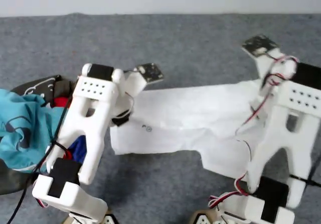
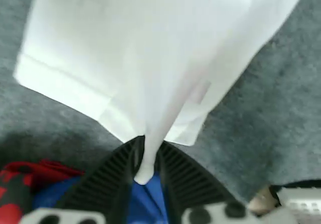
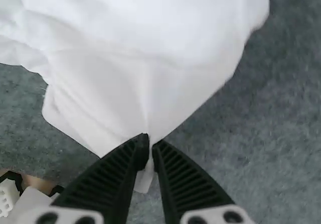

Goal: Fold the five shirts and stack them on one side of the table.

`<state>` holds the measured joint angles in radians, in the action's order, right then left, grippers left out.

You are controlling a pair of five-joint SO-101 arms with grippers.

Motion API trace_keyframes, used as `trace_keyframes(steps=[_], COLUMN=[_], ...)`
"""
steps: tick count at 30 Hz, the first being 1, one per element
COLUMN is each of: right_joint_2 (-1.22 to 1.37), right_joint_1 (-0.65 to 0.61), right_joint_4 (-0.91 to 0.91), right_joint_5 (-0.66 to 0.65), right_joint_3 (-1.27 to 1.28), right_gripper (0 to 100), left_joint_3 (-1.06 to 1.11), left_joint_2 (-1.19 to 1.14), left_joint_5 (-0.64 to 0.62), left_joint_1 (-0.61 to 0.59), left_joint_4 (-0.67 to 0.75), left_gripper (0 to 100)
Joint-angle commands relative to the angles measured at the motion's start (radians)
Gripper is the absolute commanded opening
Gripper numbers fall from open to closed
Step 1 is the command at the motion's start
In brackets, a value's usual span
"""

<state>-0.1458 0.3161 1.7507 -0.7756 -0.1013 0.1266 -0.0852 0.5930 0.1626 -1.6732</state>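
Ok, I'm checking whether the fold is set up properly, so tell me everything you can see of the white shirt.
The white shirt is plain, thin cloth with hemmed edges and a small dark mark near one end. It lies spread and wrinkled on the grey table, spanning the space between the two arms, with a sleeve-like flap pointing toward the arms' bases. The left gripper has its fingers shut on a bunched fold at one end. The right gripper has its fingers shut on an edge at the other.

Left arm (image 1: 85,133) and right arm (image 1: 281,128) lean forward, both jaws clamped tight.
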Motion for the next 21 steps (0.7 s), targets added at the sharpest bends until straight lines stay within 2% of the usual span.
trace_keyframes(steps=[1, 4, 10, 21], right_joint_2=[-0.076, -0.108, -0.14, -0.143], right_joint_1=[0.076, 0.114, 0.162, 0.174], right_joint_4=[0.042, 0.042, -0.016, 0.024], right_joint_5=[-0.031, -0.078, -0.089, -0.14], right_joint_3=[0.091, 0.209, 0.365, 0.408], right_gripper=[1.0, 1.0, 1.0, 2.2], left_joint_3=[0.064, 0.12, 0.193, 0.206], left_joint_2=[0.008, 0.008, 0.008, 0.018], left_joint_5=[0.011, 0.009, -0.028, -0.032], left_joint_1=[0.0, 0.0, 0.0, -0.025], left_joint_4=[0.011, 0.049, 0.13, 0.132], left_gripper=[1, 1, 1, 4])
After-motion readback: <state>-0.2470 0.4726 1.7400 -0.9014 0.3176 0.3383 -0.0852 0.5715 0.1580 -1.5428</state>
